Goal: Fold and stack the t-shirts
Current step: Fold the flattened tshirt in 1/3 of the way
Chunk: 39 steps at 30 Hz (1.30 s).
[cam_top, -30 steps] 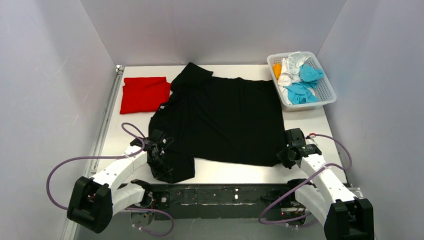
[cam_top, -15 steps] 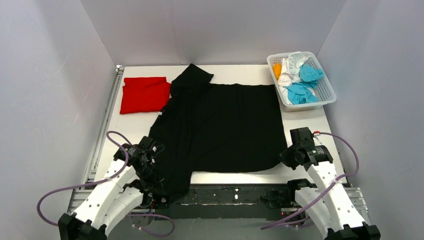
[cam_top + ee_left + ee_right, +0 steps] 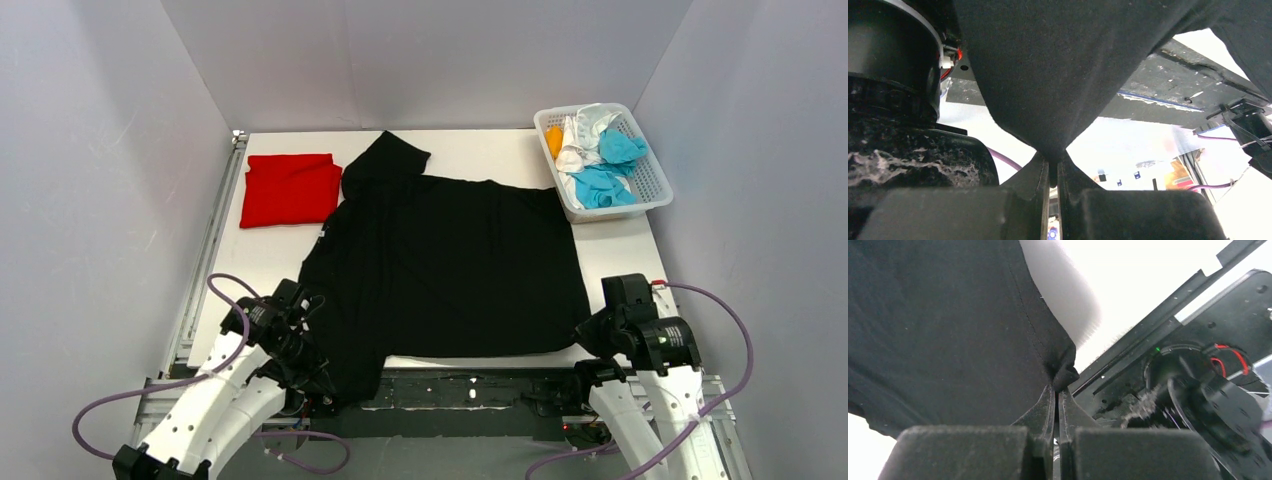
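Note:
A large black t-shirt (image 3: 450, 260) lies spread over the table's middle, its near edge drawn past the front edge. My left gripper (image 3: 305, 352) is shut on the shirt's near left sleeve, whose cloth (image 3: 1048, 75) hangs from the pinched jaws of that gripper (image 3: 1052, 162). My right gripper (image 3: 588, 335) is shut on the near right hem corner; the pinched fold (image 3: 1060, 371) bunches above the right gripper (image 3: 1056, 390). A folded red t-shirt (image 3: 290, 188) rests at the far left. Cyan, white and orange shirts (image 3: 598, 160) fill the basket.
A white lattice basket (image 3: 655, 180) stands at the far right corner. Grey walls close in the left, back and right. The black mounting rail (image 3: 470, 388) runs along the table's near edge between the arm bases, with purple cables (image 3: 215, 300) looping beside each arm.
Both arms have pulled back toward the near edge, dragging the black shirt nearer and stretching it flatter. The right gripper closed on the hem corner and moved right.

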Tool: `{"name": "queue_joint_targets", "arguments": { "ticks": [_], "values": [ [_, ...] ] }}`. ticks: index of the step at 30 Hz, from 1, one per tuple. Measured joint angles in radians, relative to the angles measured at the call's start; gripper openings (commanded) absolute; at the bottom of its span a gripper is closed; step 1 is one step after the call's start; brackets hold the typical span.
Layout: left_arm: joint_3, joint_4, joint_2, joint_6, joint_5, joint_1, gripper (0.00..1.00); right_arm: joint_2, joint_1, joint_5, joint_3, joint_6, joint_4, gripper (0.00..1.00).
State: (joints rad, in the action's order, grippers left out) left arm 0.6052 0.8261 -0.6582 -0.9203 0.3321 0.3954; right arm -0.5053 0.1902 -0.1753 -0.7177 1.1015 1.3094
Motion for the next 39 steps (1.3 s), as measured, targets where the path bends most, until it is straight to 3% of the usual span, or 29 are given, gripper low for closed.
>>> {"name": "queue_joint_targets", "arguments": {
  "ticks": [9,16,23,28,39],
  "values": [
    [0.019,-0.021,-0.094,0.016,0.004,0.0,0.0,0.016,0.0,-0.038,-0.084,0.022,0.096,0.01],
    [0.052,-0.16,-0.258,0.019,0.001,0.0,0.0,-0.055,0.0,-0.024,0.006,0.02,-0.016,0.01],
    [0.211,-0.282,-0.406,0.022,-0.034,-0.002,0.0,-0.255,0.0,-0.042,0.0,-0.032,-0.186,0.01],
    [0.39,-0.323,-0.597,0.051,-0.04,-0.029,0.0,-0.395,-0.003,-0.071,-0.075,-0.078,-0.272,0.01],
    [0.707,-0.284,-0.934,0.093,-0.107,-0.116,0.0,-0.637,-0.109,-0.072,-0.174,-0.138,-0.481,0.01]
  ]
}}
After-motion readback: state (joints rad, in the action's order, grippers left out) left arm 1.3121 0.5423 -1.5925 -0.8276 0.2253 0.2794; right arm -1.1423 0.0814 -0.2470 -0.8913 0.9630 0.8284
